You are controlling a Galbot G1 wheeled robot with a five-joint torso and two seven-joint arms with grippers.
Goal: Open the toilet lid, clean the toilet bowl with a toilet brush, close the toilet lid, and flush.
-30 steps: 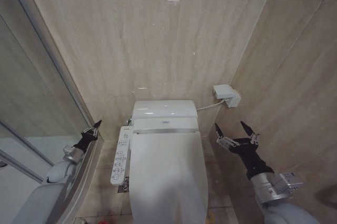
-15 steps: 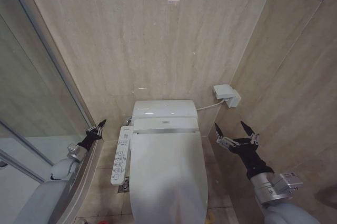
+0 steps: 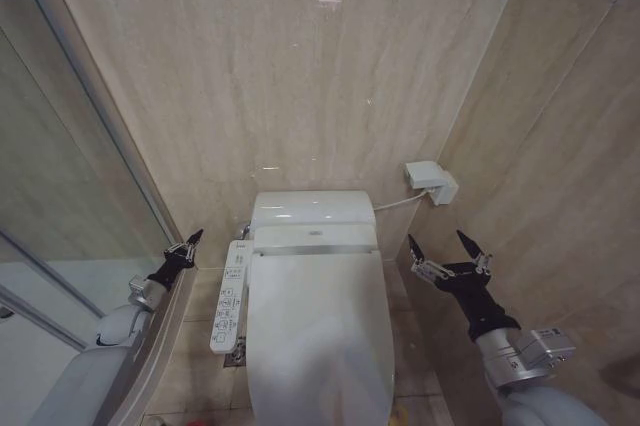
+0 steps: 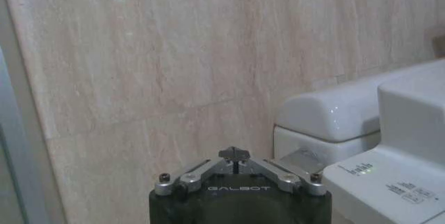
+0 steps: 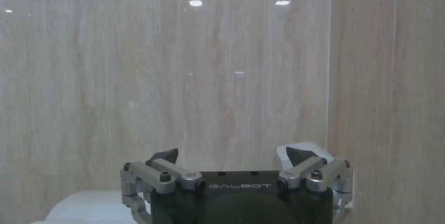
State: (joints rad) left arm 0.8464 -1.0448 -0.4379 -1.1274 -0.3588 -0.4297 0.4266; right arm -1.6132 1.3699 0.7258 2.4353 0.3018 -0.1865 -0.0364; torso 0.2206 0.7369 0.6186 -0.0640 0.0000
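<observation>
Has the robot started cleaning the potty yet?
Not yet. The toilet lid is down, so nothing looks done. The left gripper, shut, hangs beside the toilet's control panel; the right gripper is open in the air on the other side, holding nothing. Opening, brushing, closing and flushing are all left.

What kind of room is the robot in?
A bathroom, most likely: there's a toilet with its toilet lid down, a button panel beside it, tiled walls, and a glass shower screen.
</observation>
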